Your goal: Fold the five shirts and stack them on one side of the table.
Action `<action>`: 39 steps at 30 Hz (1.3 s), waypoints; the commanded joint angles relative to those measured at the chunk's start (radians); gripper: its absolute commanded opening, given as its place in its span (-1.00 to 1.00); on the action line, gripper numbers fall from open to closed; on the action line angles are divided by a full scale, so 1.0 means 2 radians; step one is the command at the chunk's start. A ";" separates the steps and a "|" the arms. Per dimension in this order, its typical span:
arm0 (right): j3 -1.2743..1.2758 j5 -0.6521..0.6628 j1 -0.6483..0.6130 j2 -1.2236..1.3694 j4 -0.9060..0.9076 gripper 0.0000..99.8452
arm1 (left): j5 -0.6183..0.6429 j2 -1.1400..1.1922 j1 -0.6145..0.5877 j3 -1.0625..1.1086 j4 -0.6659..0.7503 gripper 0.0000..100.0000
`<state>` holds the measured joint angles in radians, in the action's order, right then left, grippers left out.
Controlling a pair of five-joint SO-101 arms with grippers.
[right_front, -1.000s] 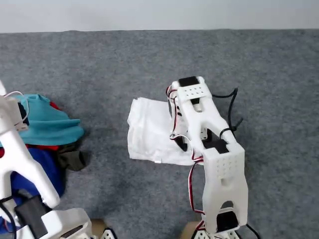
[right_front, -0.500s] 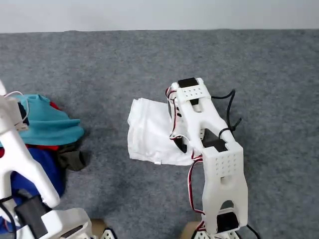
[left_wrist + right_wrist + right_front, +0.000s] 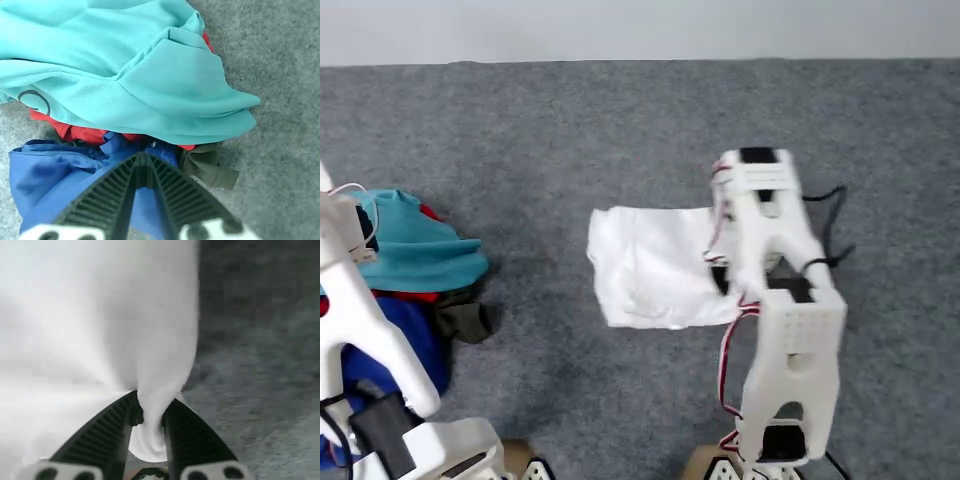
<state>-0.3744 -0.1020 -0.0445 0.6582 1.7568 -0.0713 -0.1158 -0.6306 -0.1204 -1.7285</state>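
Observation:
A white shirt [image 3: 655, 265] lies spread on the grey table near the middle. My right gripper [image 3: 149, 416] is shut on a pinched fold of the white shirt [image 3: 100, 325] at its right edge, under the right arm [image 3: 775, 260]. At the far left a pile holds a teal shirt [image 3: 415, 240] on top of a red shirt [image 3: 82, 134], a blue shirt [image 3: 395, 340] and an olive shirt [image 3: 465, 320]. My left gripper [image 3: 145, 162] is shut with nothing in it, hovering over the blue shirt [image 3: 55, 180] just below the teal shirt [image 3: 115, 75].
Bare grey carpet-like table surface [image 3: 570, 130] stretches behind and to the right of the white shirt. The left arm's white body [image 3: 365, 340] stands over the pile at the front left. A pale wall runs along the far edge.
The right arm has swung to the right, dragging the white shirt's edge with it, so the shirt now lies a little further to the right. The left arm and the pile have not moved.

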 commanded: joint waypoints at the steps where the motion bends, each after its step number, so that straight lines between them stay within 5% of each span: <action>1: -0.011 0.066 0.037 -0.065 0.011 -0.98 | -0.005 -0.020 -0.005 -0.001 -0.013 -0.99; 21: -0.137 0.349 0.128 -0.004 -0.069 -0.98 | -0.005 -0.019 -0.005 -0.001 -0.013 -0.99; 28: -0.145 0.334 0.122 -0.023 -0.004 -0.64 | -0.005 -0.019 -0.005 0.000 -0.013 -0.99; 39: -0.150 0.331 0.031 -0.093 0.011 -0.71 | -0.005 -0.019 -0.004 0.000 -0.012 -0.99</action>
<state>-0.6229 0.5715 0.0875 0.5217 1.7461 -0.0713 -0.1158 -0.6306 -0.1158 -1.7300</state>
